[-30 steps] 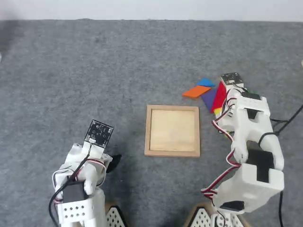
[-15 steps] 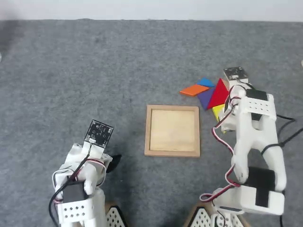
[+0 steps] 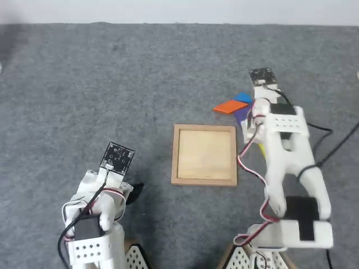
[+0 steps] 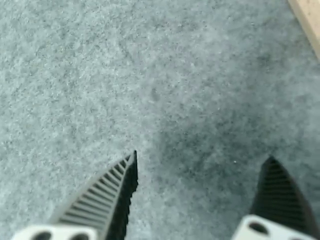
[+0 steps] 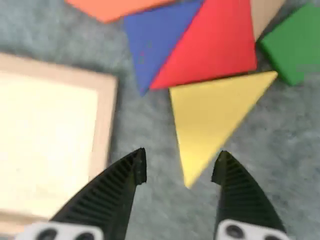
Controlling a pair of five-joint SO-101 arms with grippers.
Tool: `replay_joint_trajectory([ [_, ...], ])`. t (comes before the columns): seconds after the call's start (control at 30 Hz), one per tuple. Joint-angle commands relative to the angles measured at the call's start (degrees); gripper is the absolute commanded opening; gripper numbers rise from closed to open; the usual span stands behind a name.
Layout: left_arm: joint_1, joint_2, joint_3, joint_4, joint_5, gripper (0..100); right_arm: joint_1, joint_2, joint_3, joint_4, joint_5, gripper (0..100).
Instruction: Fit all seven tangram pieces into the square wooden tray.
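The grey carpet (image 3: 112, 84) covers the whole table. Two white arms stand at its near edge. The right arm (image 3: 286, 162) stretches out along the right side of the tray. The left arm (image 3: 98, 207) sits folded low, well apart from the tray on its left side.

The square wooden tray (image 3: 175, 155) lies flat in the middle of the carpet, and its floor is bare wood. The coloured pieces lie in a bunch on the carpet, just past the tray's far right corner.

The red triangle (image 5: 210, 47) is one of the two biggest pieces. One of its sides touches the yellow triangle (image 5: 212, 117) and another touches the blue triangle (image 5: 152, 42). The orange piece (image 5: 115, 6) lies just beyond the blue one. The green square (image 5: 295, 47) sits beside the corners of the red and yellow triangles. A tan piece (image 5: 265, 12) peeks out between the red and the green.

The right pincer (image 5: 181, 162) is partly spread and holds nothing. The thin tip of the yellow triangle points into the gap between its two black fingers, and the tray's rim is just beside one finger.

The left pincer (image 4: 201, 162) is spread wide over bare carpet and holds nothing, with a corner of the tray off to one side.
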Motion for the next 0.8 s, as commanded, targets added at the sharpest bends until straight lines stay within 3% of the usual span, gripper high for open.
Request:
replay_joint_trajectory([
  [0.0,0.0,-0.9,-1.3,0.4,-0.4,37,-0.5,6.6,-8.0,-1.5,-6.7,19.2],
  [0.3,0.0,-0.9,-1.3,0.4,-0.4,37,1.3,24.0,-24.8,2.4,-14.4,27.8],
  [0.77,0.0,-0.9,-1.3,0.4,-0.4,37,5.0,29.8,-29.6,9.1,-13.9,28.4],
])
